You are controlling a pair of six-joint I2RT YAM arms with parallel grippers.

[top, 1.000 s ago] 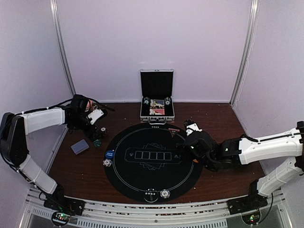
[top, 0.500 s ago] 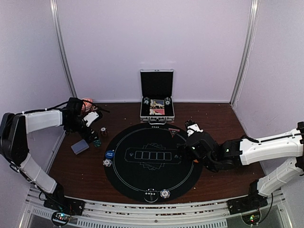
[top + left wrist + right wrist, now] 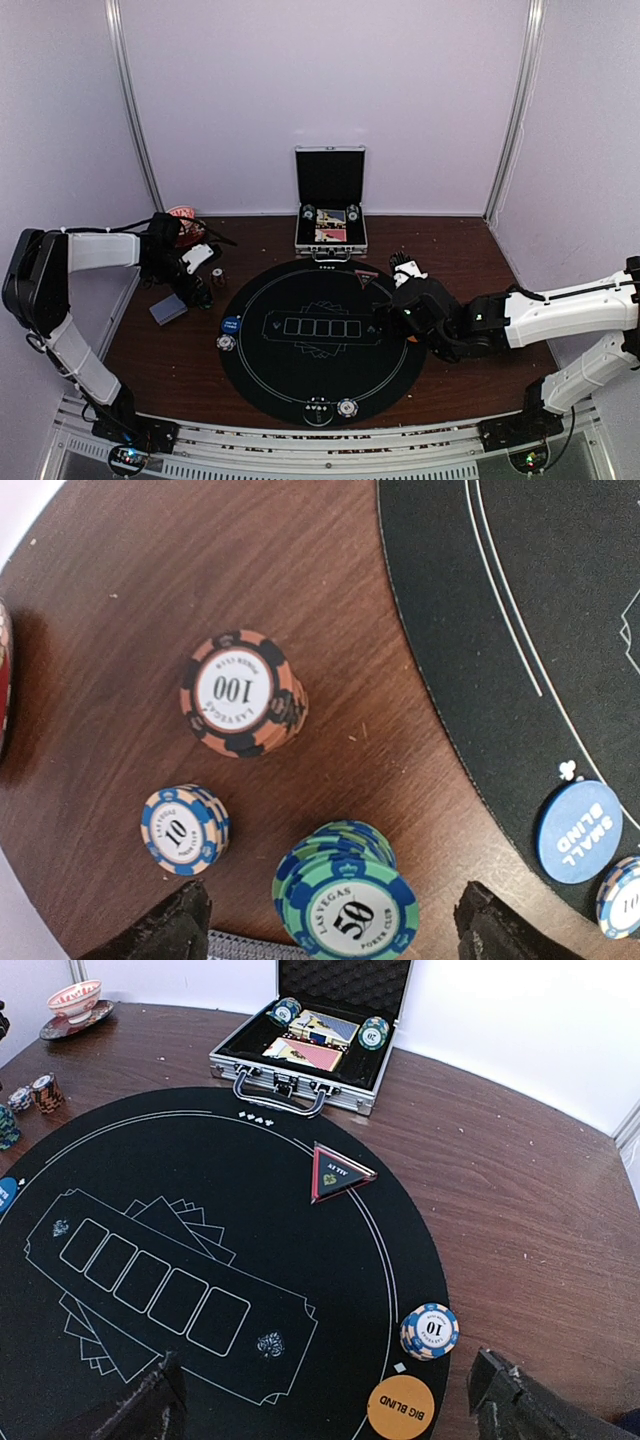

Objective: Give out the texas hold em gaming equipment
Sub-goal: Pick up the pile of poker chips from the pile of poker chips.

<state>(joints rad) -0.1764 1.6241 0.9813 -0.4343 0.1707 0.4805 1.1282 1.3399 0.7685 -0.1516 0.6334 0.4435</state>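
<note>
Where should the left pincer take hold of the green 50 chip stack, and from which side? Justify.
Across its round side wall, low down, coming from straight above. The green 50 chip stack stands upright though slightly staggered, and the left pincer hangs open astride it.

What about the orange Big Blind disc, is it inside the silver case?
No, the orange disc lies at the mat's edge, well apart from the case.
</note>
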